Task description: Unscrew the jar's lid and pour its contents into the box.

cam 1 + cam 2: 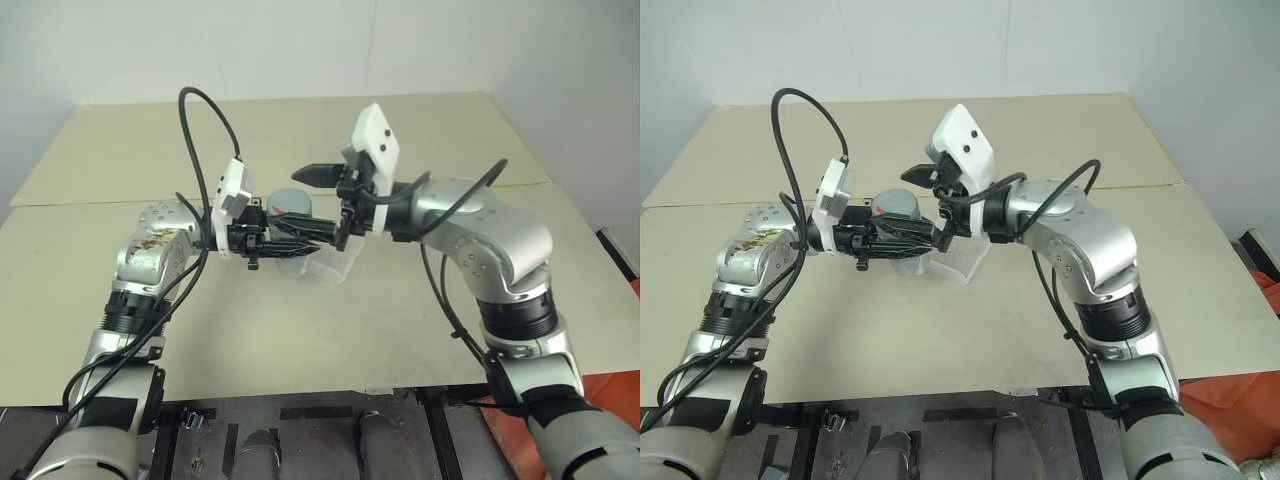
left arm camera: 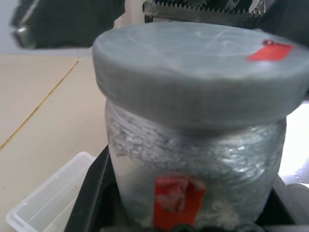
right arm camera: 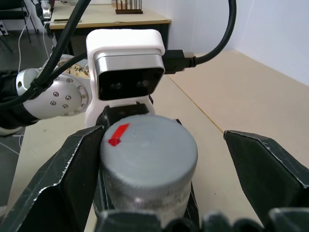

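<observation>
Jar held up over the table, lid on, your right fingers spread around the lid.

Your left gripper point(image 1: 300, 238) is clenched on the jar point(image 2: 193, 174), upright above the table point(image 1: 300, 330); your right gripper point(image 3: 164, 159) stands released, fingers either side of the lid point(image 3: 149, 145); the box point(image 1: 335, 264) sits just under the jar.

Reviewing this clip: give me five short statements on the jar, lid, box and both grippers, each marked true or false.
1. The left gripper is shut on the jar. True.
2. The lid is off the jar. False: it sits on the jar.
3. The right gripper is clamped on the lid. False: its fingers stand open either side.
4. The box lies on the table. True.
5. The lid carries a red mark. True.
</observation>
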